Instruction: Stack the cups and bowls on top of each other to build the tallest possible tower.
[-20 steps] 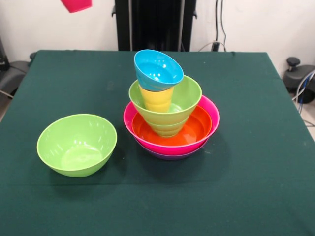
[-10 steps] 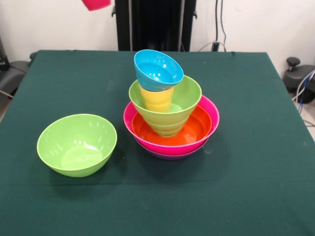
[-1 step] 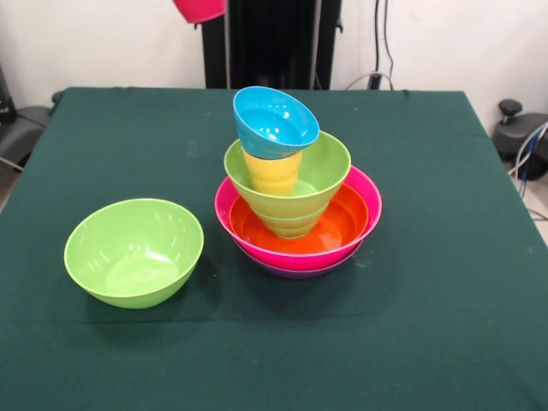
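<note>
Tower [image 3: 295,201], frame centre: purple, pink, orange bowls nested, lime bowl above, yellow cup [image 3: 272,174] inside, blue bowl [image 3: 274,122] tilted on top. Remaining: loose lime bowl [image 3: 134,251], lower left; pink cup [image 3: 200,9] at top edge. Gripper not visible; grip state can't tell.

**Even, bright light, sharp frame**

You get soft overhead light: faint shadows sit tight under the loose green bowl [image 3: 134,252] and the tower [image 3: 295,201] on the surface [image 3: 428,257]. Small white glints mark the glossy bowl insides. No blur; edges look straight.
</note>
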Action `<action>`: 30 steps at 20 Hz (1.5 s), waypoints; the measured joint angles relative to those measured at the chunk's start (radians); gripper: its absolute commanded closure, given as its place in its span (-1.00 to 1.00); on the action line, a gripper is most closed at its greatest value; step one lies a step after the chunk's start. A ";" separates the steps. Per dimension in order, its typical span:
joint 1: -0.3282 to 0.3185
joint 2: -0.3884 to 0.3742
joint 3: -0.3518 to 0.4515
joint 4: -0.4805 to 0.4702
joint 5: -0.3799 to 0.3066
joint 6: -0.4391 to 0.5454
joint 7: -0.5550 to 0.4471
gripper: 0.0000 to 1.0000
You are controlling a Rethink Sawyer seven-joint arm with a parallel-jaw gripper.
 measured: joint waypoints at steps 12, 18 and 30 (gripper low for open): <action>0.134 0.019 -0.102 0.000 -0.007 -0.004 0.000 1.00; 0.154 0.044 -0.144 0.000 -0.046 -0.017 0.000 1.00; 0.194 0.126 -0.247 -0.005 -0.127 -0.036 0.000 1.00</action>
